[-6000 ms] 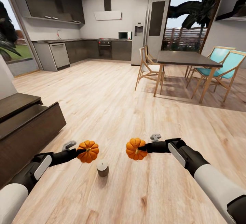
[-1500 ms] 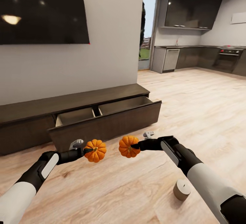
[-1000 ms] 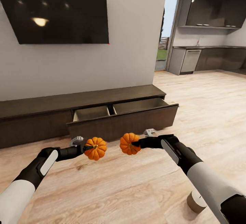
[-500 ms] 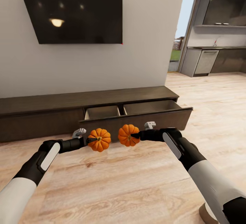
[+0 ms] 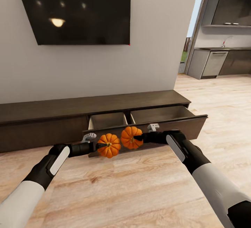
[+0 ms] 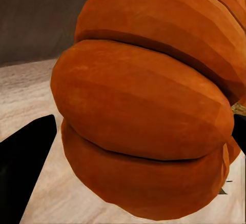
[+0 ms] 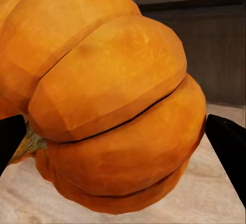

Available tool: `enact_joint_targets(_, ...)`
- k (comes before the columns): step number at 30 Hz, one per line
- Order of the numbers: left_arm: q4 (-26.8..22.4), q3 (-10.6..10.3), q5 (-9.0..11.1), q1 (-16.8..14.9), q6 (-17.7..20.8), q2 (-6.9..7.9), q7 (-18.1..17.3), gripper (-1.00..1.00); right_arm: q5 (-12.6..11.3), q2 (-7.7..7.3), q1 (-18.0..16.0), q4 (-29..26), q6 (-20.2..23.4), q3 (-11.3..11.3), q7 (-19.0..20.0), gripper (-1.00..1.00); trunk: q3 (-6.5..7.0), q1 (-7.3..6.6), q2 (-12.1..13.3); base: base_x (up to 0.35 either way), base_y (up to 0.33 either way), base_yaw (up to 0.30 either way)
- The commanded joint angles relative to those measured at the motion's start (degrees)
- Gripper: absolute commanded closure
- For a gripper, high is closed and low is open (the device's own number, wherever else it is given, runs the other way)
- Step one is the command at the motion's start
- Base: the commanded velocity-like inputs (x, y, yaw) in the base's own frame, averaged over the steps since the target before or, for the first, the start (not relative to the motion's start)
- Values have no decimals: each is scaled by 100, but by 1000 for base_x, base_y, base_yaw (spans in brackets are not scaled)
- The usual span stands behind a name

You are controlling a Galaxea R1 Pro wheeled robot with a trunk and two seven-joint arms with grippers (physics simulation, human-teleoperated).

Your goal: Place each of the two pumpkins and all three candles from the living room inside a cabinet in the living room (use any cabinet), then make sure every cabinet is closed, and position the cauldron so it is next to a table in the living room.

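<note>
Each gripper's clamped on a pumpkin, left (image 5: 109,146) and right (image 5: 131,138), right at the open cabinet drawer (image 5: 158,114), so drop-in's probably next.

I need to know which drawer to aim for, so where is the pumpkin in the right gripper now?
In the head view, the right gripper holds its pumpkin just before the open drawer front, beside the left gripper's pumpkin.

Even, bright light around my fingers; a ceiling lamp glares in the dark TV screen (image 5: 75,8) ahead. Soft shadows beneath my arms. My wrist views look coarse and faceted.
</note>
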Motion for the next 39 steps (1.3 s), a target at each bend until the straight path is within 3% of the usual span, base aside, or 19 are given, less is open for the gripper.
enact_joint_targets(1, -28, -12, 10, -5, 17, -50, 3, 100, -33, -5, -5, -50, 35, 8, -23, 100, -5, 2, -3, 293, 32, 0)
enact_joint_targets(4, -506, -7, 0, -5, 77, -248, -26, 100, -33, -10, -5, -365, 64, 16, -27, 100, -5, 2, -3, 211, 13, 0)
enact_joint_targets(9, -1438, 101, -33, -6, 781, -270, -1, 100, -41, -77, 0, -570, 89, -58, -28, 100, -5, 2, -3, 31, 2, 0)
enact_joint_targets(10, -1493, 129, -38, -5, 821, -267, 0, 100, -41, -95, 0, -596, 114, -140, -28, 100, -5, 2, -3, 4, 0, 0)
enact_joint_targets(12, -1571, 169, -48, -5, 886, -261, 11, 100, -37, -114, -4, -764, 313, -533, -28, 100, -5, 2, -3, 1, 0, 0)
enact_joint_targets(14, -1586, 188, -51, -5, 901, -247, 16, 100, -29, -117, -5, -836, 474, -686, -28, 100, -5, 2, -3, 0, 0, 0)
enact_joint_targets(16, -1599, 334, -53, -9, 909, -194, 19, 100, -25, -128, -5, -923, 599, -792, -28, 100, -5, 2, -3, 0, 0, 0)
enact_joint_targets(20, -1613, 432, -52, -13, 955, -174, 17, 100, -25, -156, -12, -972, 643, -856, -28, 100, -5, 2, -3, 0, 0, 0)
enact_joint_targets(24, -1936, 486, -82, -14, 1339, -171, 53, 100, -24, -234, -14, -1117, 648, -958, -26, 100, -5, 2, -3, 0, 0, 0)
enact_joint_targets(29, -2145, 657, -164, -17, 1470, -160, 185, 100, -28, -438, -14, -1175, 647, -995, -12, 100, -5, 2, -3, 0, 0, 0)
enact_joint_targets(34, -2157, 711, -386, -22, 1475, -142, 195, 100, -33, -612, -14, -1176, 633, -991, 5, 100, -5, 2, -3, 0, 0, 0)
enact_joint_targets(39, -2169, 1014, -407, -23, 1463, -140, 196, 100, -33, -654, -14, -1177, 630, -983, 7, 100, -5, 2, -3, 80, 11, 0)
